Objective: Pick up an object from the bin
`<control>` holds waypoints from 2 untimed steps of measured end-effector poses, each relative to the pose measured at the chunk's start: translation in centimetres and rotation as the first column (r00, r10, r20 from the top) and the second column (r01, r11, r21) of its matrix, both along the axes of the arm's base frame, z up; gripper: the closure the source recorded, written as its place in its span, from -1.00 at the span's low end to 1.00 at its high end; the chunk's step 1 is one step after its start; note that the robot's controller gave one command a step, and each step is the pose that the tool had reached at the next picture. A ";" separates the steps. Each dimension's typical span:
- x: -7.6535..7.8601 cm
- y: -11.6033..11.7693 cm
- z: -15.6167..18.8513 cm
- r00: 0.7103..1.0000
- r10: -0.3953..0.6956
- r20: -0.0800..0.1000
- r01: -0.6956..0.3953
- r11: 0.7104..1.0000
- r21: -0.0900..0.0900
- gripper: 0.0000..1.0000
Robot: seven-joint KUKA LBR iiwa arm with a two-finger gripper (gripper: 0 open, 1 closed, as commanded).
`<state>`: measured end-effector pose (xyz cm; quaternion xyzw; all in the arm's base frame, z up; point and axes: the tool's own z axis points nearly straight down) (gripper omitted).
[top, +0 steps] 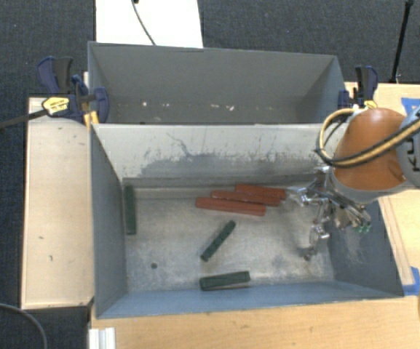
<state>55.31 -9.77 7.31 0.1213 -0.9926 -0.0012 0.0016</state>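
Now | hand point(313, 247) low at the right end of the bin point(217, 147), close to its right wall, spread we cannot tell | three red-brown bars point(239, 206) just left, by back wall | three dark green bars point(218, 240) scattered, bare floor between

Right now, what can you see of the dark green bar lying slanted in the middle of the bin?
The slanted green bar is slim, straight, dark green and matte, perhaps plastic. It lies flat on the bin floor, its upper end pointing right, whole and touching nothing else.
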 end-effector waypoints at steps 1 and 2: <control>-3.6 12.0 1.4 0.937 0.350 0.005 -0.350 0.937 0.001 -1.00; -7.0 16.6 0.6 0.686 0.727 0.005 -0.727 0.686 0.000 -1.00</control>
